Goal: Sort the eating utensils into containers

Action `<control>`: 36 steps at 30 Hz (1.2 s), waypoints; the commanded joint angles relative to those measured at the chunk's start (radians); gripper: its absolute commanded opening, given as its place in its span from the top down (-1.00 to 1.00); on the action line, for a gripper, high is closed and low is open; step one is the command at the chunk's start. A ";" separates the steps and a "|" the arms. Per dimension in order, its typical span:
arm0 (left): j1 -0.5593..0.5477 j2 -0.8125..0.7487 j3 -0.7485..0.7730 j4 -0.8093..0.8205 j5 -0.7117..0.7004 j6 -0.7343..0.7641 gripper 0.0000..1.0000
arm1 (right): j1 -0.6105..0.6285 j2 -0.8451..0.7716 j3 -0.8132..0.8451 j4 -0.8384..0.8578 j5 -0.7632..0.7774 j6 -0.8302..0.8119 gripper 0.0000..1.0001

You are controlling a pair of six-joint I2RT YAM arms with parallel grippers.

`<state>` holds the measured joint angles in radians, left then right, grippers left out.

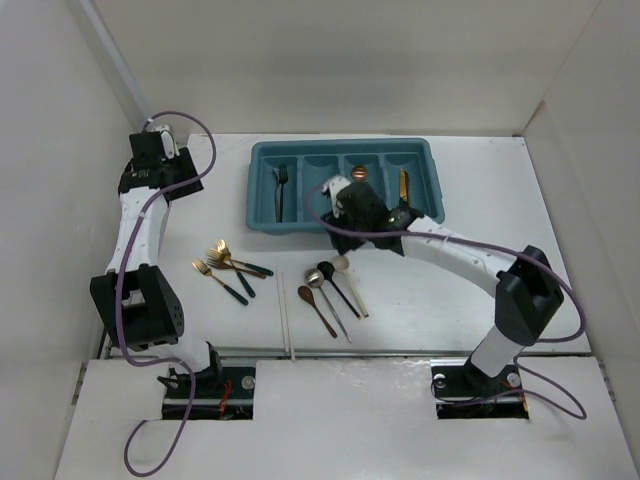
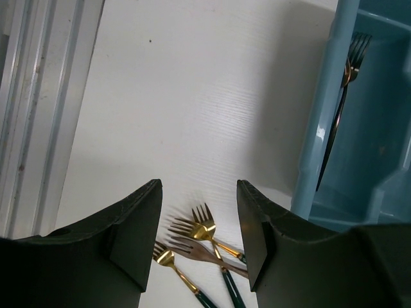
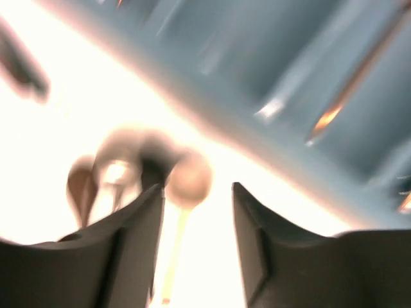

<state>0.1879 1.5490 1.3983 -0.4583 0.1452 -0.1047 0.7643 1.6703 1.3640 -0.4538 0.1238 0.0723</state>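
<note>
spoons (image 1: pixel 324 269) on table (image 1: pixel 430 300): 4 | tray (image 1: pixel 300 147): 1 | slots (image 1: pixel 318 170): 4

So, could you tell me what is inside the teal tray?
Dark fork in the leftmost slot, gold utensil in the rightmost; the right arm hides part of the middle ones.

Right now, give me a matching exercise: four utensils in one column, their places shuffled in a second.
Things:
1. dark fork
2. gold knife
3. gold forks
4. spoons

Places:
A. on the table, left cluster
B. rightmost slot of the tray
C. leftmost slot of the tray
D. on the table, right cluster

Pairs: 1-C, 2-B, 3-A, 4-D
</note>
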 commanded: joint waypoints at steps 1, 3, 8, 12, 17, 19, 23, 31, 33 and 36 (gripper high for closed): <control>0.007 -0.059 -0.018 0.021 0.027 0.003 0.05 | 0.032 0.003 -0.143 -0.040 -0.089 0.052 -0.13; 0.007 -0.070 -0.038 0.021 0.027 0.003 0.05 | 0.043 0.003 -0.180 -0.031 -0.089 0.098 -0.24; 0.007 -0.090 -0.056 0.021 0.036 0.003 0.05 | 0.056 0.051 -0.201 -0.019 -0.012 0.141 -0.20; 0.007 -0.112 -0.056 0.021 0.036 0.003 0.05 | 0.056 0.095 -0.210 -0.006 -0.021 0.127 -0.12; 0.007 -0.131 -0.074 0.021 0.017 0.014 0.05 | 0.056 0.158 -0.230 0.024 -0.042 0.106 0.05; 0.007 -0.132 -0.074 0.021 0.008 0.014 0.03 | 0.056 0.170 -0.239 0.024 -0.042 0.106 0.32; 0.007 -0.132 -0.094 -0.011 0.008 0.025 0.03 | 0.056 0.132 -0.249 0.024 0.011 0.141 1.00; 0.007 -0.132 -0.255 -0.128 0.034 0.003 0.03 | 0.067 -0.075 -0.200 -0.123 0.184 0.110 1.00; 0.007 -0.132 -0.265 -0.149 0.047 0.003 0.03 | 0.078 -0.147 -0.137 -0.181 0.212 0.101 1.00; 0.007 -0.122 -0.285 -0.158 0.074 -0.016 0.03 | 0.078 -0.202 -0.027 -0.204 0.276 0.077 1.00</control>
<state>0.1913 1.4483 1.1198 -0.5911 0.1833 -0.0998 0.8299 1.5528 1.2034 -0.6338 0.2958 0.1783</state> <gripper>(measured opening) 0.481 0.181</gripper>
